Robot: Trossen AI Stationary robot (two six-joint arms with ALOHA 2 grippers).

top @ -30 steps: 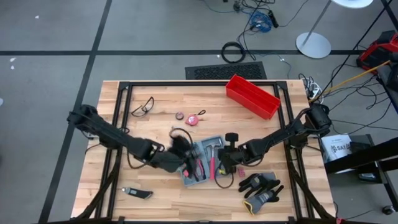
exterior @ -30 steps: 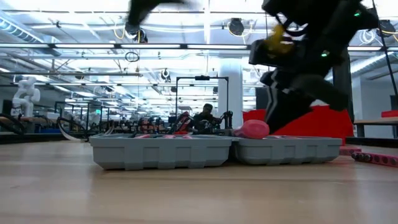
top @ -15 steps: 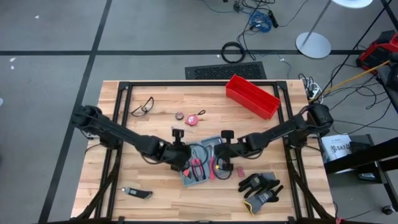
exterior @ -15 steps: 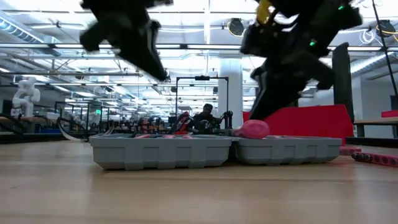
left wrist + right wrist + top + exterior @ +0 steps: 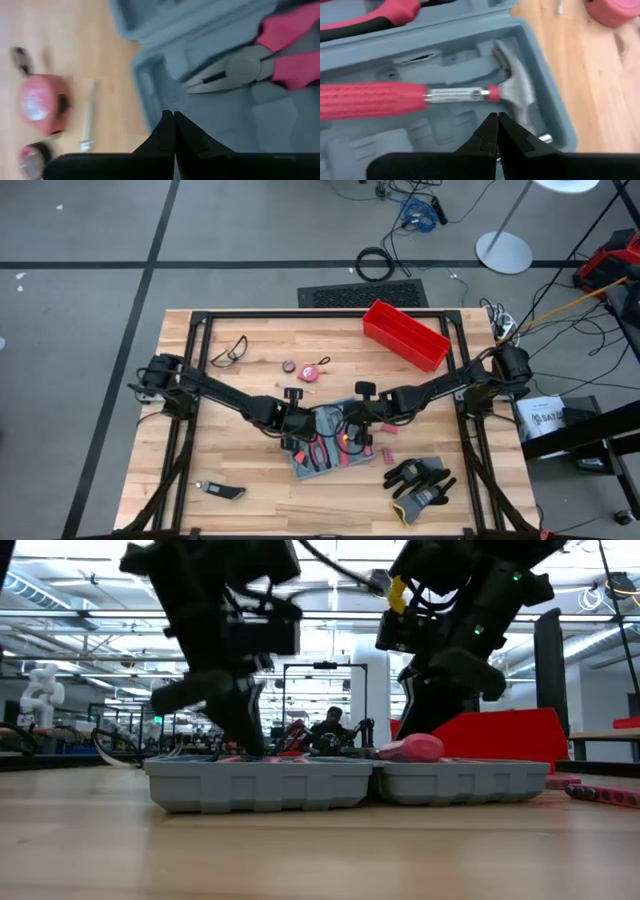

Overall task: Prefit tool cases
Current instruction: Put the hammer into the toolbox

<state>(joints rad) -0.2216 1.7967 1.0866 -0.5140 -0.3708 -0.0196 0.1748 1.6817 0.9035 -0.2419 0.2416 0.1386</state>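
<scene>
Both your grippers sit over the open tool case [image 5: 325,442] at mid-table, fingers pressed together, holding nothing. Your left gripper [image 5: 173,116] is above the half with the pink-handled pliers [image 5: 260,62]; your right gripper [image 5: 497,118] is above the half with the hammer [image 5: 427,95]. Case lies flat, long axis running slightly diagonal from the near left toward the far right. Around it: tape measure [image 5: 311,371], safety glasses [image 5: 230,350], red bin [image 5: 405,334], black gloves [image 5: 418,481], utility knife [image 5: 221,491].
</scene>
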